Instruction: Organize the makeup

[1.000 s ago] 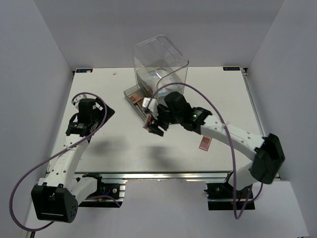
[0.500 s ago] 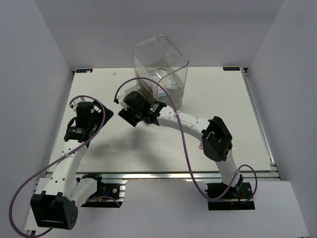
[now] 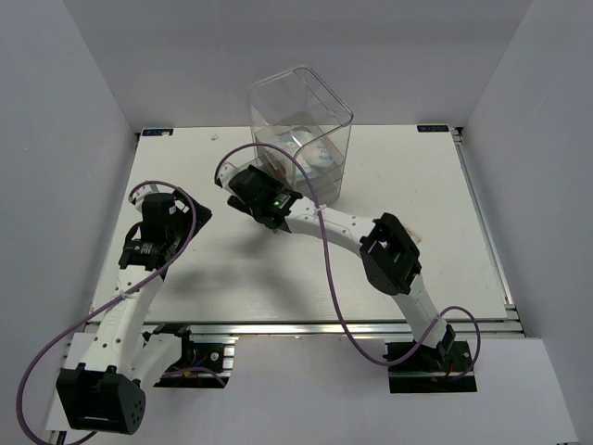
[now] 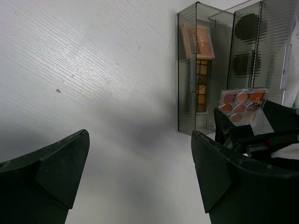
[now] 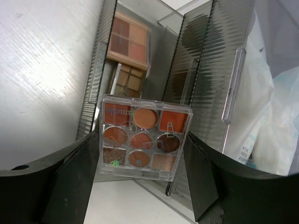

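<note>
My right gripper (image 5: 142,142) is shut on a square clear eyeshadow palette (image 5: 144,135) with orange and brown pans, gripping its two side edges. It holds the palette just in front of the open bottom drawer (image 5: 100,70) of the clear drawer box (image 3: 301,125). Two brown palettes (image 5: 130,41) (image 5: 127,80) lie in that drawer. White soft packets (image 5: 275,107) show through the box on the right. My left gripper (image 4: 140,172) is open above bare table, left of the box (image 4: 196,70). From there the held palette (image 4: 243,103) is visible. In the top view the right gripper (image 3: 248,185) covers the drawer.
The right arm (image 3: 389,255) arches across the middle of the table (image 3: 463,204). Dark round shapes (image 4: 247,28) show behind the ribbed upper drawer fronts. White walls close in the table on three sides.
The right arm has swung left and back from the table's middle, carrying the palette to the open drawer. The left arm has barely shifted.
</note>
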{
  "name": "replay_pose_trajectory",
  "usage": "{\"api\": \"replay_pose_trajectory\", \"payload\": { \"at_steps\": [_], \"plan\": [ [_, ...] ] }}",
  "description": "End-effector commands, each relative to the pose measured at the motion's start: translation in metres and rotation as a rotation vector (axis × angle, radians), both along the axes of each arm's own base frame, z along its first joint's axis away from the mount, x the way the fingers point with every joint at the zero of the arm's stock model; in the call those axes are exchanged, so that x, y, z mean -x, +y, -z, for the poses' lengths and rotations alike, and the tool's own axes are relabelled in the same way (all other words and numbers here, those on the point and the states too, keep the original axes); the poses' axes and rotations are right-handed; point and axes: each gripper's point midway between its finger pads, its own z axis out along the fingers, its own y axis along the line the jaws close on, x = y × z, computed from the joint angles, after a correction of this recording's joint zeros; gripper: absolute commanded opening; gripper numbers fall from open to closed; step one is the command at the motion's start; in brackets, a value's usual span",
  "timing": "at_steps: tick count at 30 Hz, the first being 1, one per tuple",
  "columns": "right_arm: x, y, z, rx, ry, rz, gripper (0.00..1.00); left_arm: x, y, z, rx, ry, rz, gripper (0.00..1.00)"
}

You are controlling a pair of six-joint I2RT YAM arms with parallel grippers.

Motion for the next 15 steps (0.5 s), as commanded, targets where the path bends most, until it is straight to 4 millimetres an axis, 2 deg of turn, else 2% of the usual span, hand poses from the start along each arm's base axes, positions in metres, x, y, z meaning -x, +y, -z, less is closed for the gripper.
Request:
{"api": "replay_pose_trajectory", "payload": {
  "at_steps": [1,4,6,11,15],
  "plan": [
    [-0.018,0.001,-0.01,0.007,-0.101,0.031,0.15,0.0,0.004,-0.006,-0.005,-0.019,-0.017,0.98],
    [-0.02,0.003,-0.004,0.022,-0.107,0.026,0.19,-0.001,0.003,-0.005,-0.001,-0.016,-0.015,0.98],
    [-0.022,0.003,0.001,0.031,-0.112,0.028,0.32,-0.001,0.003,-0.005,-0.002,-0.015,-0.016,0.98],
    [-0.026,0.004,0.012,0.047,-0.116,0.027,0.38,0.0,0.004,-0.005,-0.005,-0.013,-0.019,0.98],
    [-0.032,0.002,0.022,0.07,-0.125,0.043,0.63,0.001,0.005,-0.006,-0.005,-0.016,-0.022,0.98]
  ]
}}
